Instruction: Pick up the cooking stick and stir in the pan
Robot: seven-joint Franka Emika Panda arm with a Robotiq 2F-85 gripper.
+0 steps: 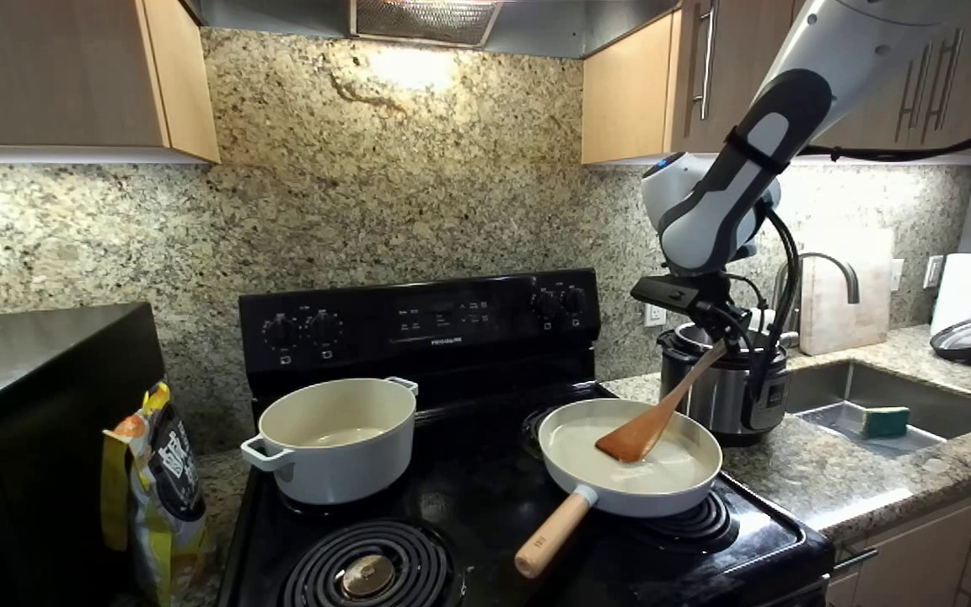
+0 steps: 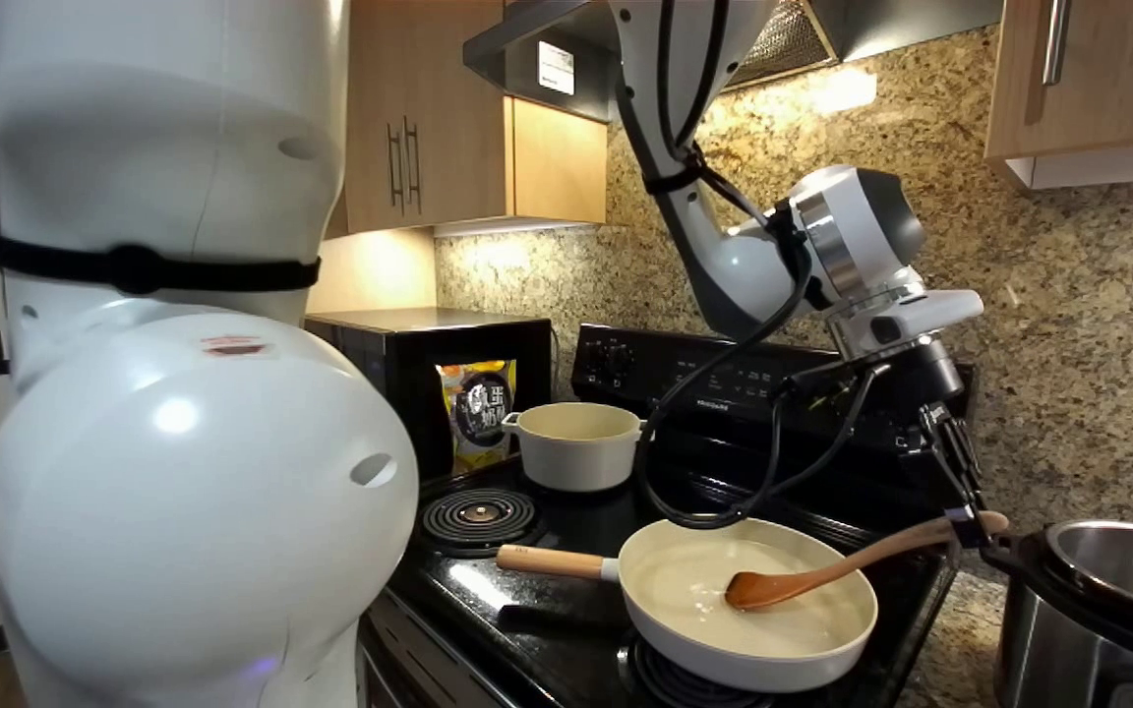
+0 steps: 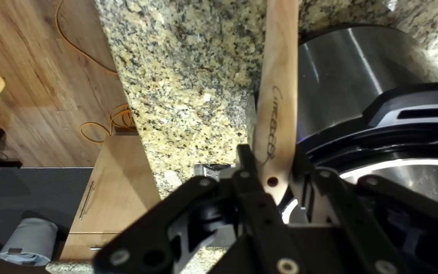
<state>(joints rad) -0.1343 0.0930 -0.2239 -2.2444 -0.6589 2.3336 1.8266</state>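
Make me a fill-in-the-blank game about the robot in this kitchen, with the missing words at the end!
1. The black two-fingered tool grips an orange-brown, flat-bladed spatula made of ____.
2. The spatula's blade is inside the shallow, round white frying pan, which has only ____ long, pale wooden handle.
3. The deep white pot has ____ side handles.
4. The block-shaped sponge in the steel sink looks mostly ____ in colour.

Missing words: wood; one; two; green.

Cooking stick (image 1: 661, 413) aslant in pan (image 1: 650, 504)
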